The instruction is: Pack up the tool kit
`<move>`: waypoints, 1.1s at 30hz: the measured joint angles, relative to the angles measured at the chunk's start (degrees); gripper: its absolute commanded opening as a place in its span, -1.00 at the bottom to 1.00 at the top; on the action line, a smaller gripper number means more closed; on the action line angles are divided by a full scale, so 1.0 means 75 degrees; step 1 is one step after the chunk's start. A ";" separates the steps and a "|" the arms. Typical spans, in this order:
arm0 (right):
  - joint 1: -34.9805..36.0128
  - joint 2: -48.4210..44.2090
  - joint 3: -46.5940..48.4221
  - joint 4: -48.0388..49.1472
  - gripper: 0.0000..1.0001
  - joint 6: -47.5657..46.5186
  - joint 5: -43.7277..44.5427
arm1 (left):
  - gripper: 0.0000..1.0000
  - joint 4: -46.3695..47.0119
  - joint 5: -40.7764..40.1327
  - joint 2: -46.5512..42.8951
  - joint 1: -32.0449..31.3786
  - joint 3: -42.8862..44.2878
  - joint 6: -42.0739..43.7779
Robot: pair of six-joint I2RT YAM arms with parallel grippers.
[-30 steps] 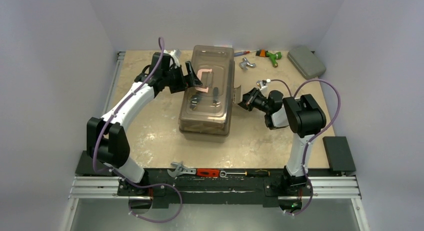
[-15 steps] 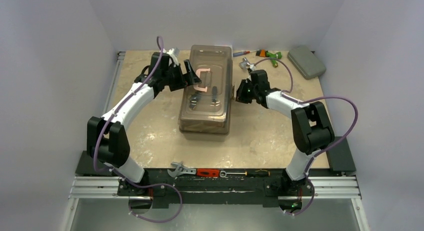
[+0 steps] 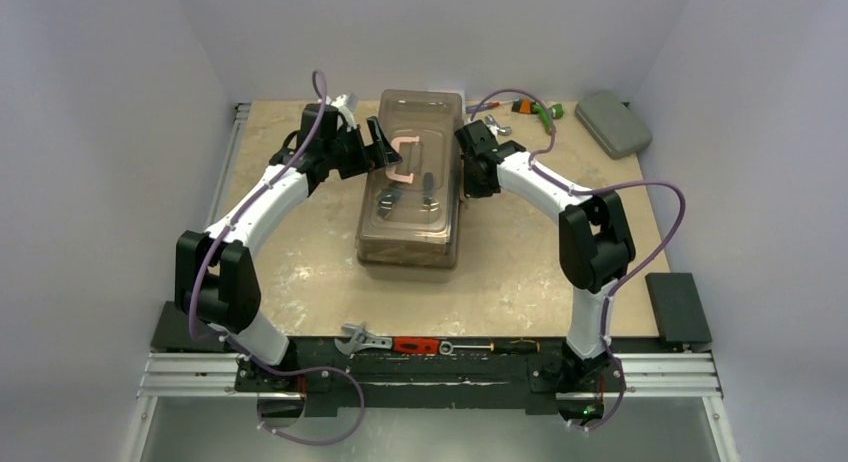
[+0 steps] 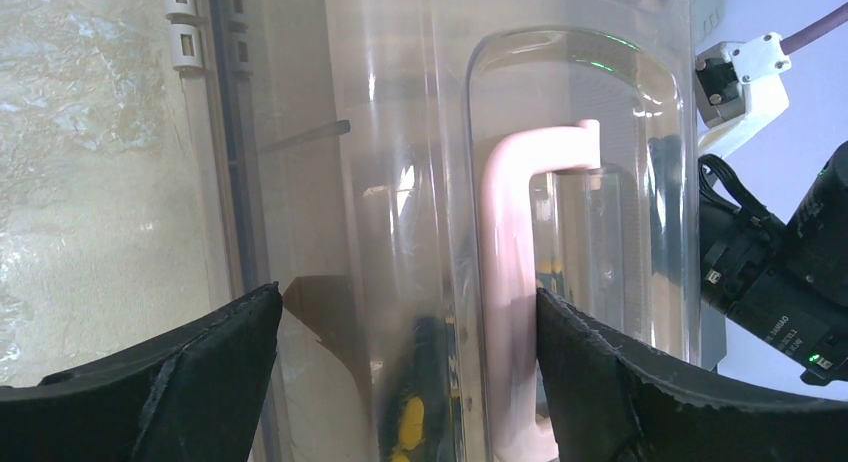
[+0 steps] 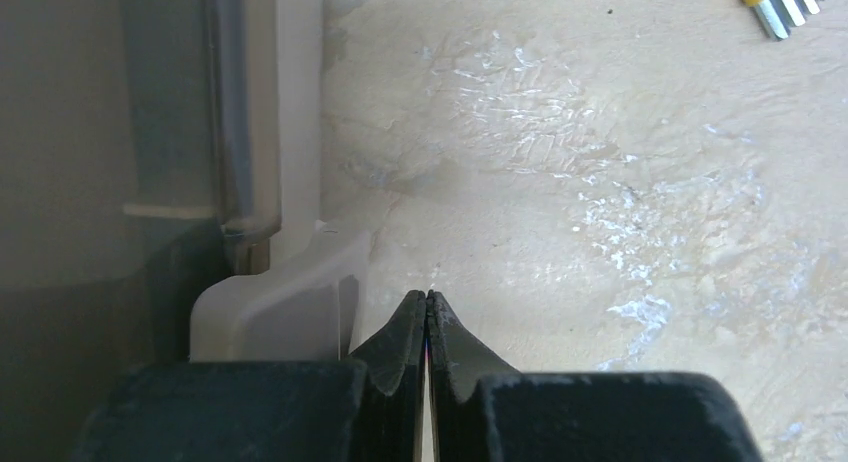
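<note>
My two pincers sit on either side of the big tan-brown plastic toolbox (image 3: 410, 262), which stands in the middle of the sandy table (image 3: 300, 262). The box is long, and its long way runs from my side of the table to the far wall. Its smoky see-through lid (image 3: 425, 117) is down.

My left pincer (image 4: 405, 312) is at the left long side, by the far half of the box. Its two black fingers (image 4: 200, 372) are wide apart with the lid's left edge between them. The curved pink handle (image 4: 510, 312) on top of the lid lies between them too. Through the lid I can see a yellow and black tool (image 4: 405, 427) inside.

My right pincer (image 5: 428, 300) is at the right long side, across from the left one. Its tips are pressed together and hold nothing. The pale grey plastic clasp (image 5: 280, 317) on the box wall is just to the left of the tips. I cannot tell if they touch.

I think the clasp is what matters next. The right pincer is the nearer one, and it only has to go a little to its left to push it. The left pincer could stop the box from sliding.

A red-handled tool (image 3: 415, 345) lies well apart from the box at the near edge, so I guess the packing is not all done
</note>
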 measured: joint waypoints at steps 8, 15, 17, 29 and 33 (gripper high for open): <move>0.0079 0.0262 0.0201 -0.0291 -1.00 0.0087 0.0408 | 0.77 0.0184 0.0006 -0.0015 0.0003 -0.0108 0.0035; -0.0050 0.0146 -0.0134 0.0268 -1.00 -0.0047 -0.0396 | 0.77 0.0493 0.0163 0.0029 0.0038 -0.0224 0.0026; -0.0122 0.0117 -0.0271 0.0536 -1.00 -0.0134 -0.0807 | 0.77 0.0638 0.0163 0.0050 0.0044 -0.0274 -0.0009; -0.0396 0.0393 -0.1003 0.2579 -1.00 0.0455 -0.2687 | 0.77 0.2136 -0.0481 0.0175 0.0117 -0.0784 -0.0326; -0.0501 0.0393 -0.1169 0.2859 -1.00 0.0583 -0.3013 | 0.77 0.2422 -0.0603 0.0187 0.0114 -0.0903 -0.0469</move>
